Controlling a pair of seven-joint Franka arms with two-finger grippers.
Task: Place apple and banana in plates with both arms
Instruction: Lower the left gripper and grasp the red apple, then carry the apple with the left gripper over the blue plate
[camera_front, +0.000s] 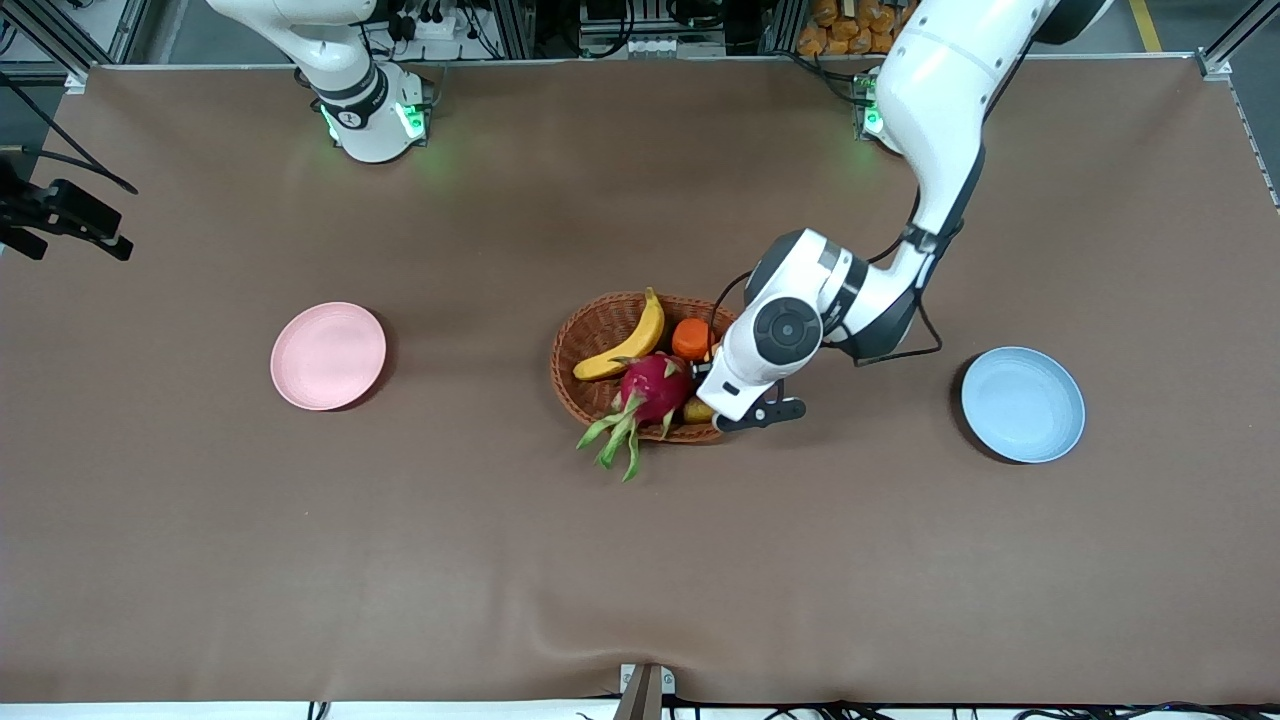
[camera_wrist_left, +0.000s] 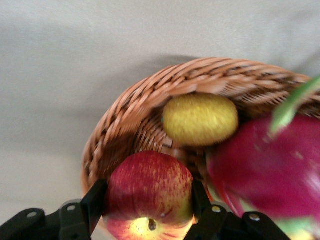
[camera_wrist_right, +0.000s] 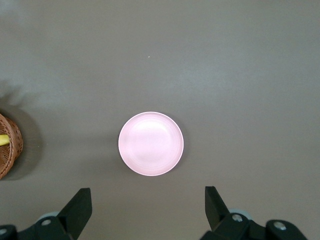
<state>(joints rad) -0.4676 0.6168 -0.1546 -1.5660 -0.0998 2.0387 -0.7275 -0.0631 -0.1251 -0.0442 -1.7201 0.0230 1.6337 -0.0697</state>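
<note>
The red apple (camera_wrist_left: 150, 190) with a yellow patch sits between the fingers (camera_wrist_left: 95, 202) of my left gripper (camera_wrist_left: 148, 205), which is shut on it over the end of the wicker basket (camera_front: 600, 312) toward the left arm. In the front view the left arm's hand (camera_front: 765, 355) hides the apple. The yellow banana (camera_front: 628, 340) lies in the basket. The pink plate (camera_front: 328, 355) lies toward the right arm's end and the blue plate (camera_front: 1022, 403) toward the left arm's end, both bare. My right gripper (camera_wrist_right: 148, 212) is open and empty, high over the table by the pink plate (camera_wrist_right: 150, 143).
The basket also holds an orange (camera_front: 691, 338), a pink dragon fruit (camera_front: 650, 392) with green leaves hanging over the rim, and a small yellow-green fruit (camera_wrist_left: 200, 119). In the front view my black right gripper shows at the table edge at the right arm's end.
</note>
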